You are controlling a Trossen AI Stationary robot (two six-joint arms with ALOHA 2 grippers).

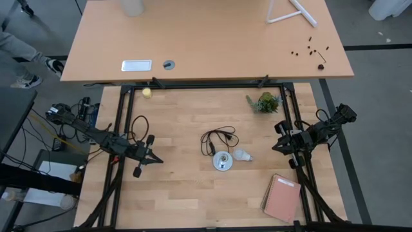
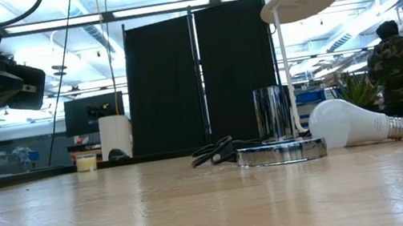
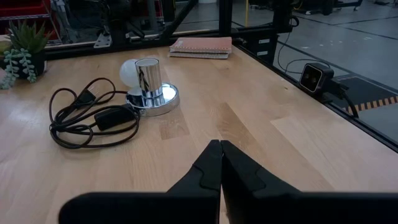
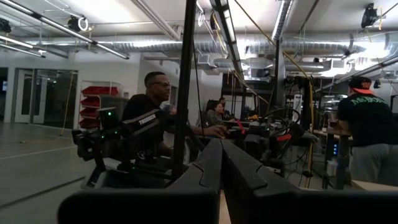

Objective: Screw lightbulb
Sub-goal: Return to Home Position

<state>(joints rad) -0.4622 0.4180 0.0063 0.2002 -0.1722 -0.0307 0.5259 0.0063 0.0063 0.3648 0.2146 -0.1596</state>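
Note:
The white lightbulb (image 1: 242, 154) lies on its side on the wooden table, just right of the round silver socket disc (image 1: 223, 161); its grey screw base (image 2: 397, 127) points away from the socket. In the left wrist view the bulb (image 3: 129, 72) shows behind the socket's chrome post (image 3: 148, 76). The socket's black cord (image 1: 217, 139) lies coiled beside it. My left gripper (image 1: 157, 161) is shut and empty above the table's left part. My right gripper (image 1: 275, 147) is shut and empty at the table's right edge, raised and pointing level into the room.
A pinkish notebook (image 1: 282, 197) lies at the near right. A small potted plant (image 1: 265, 102) stands at the far right, a small yellowish ball (image 1: 147, 92) at the far left. The black frame rails (image 1: 119, 129) border the table. People show in the room behind.

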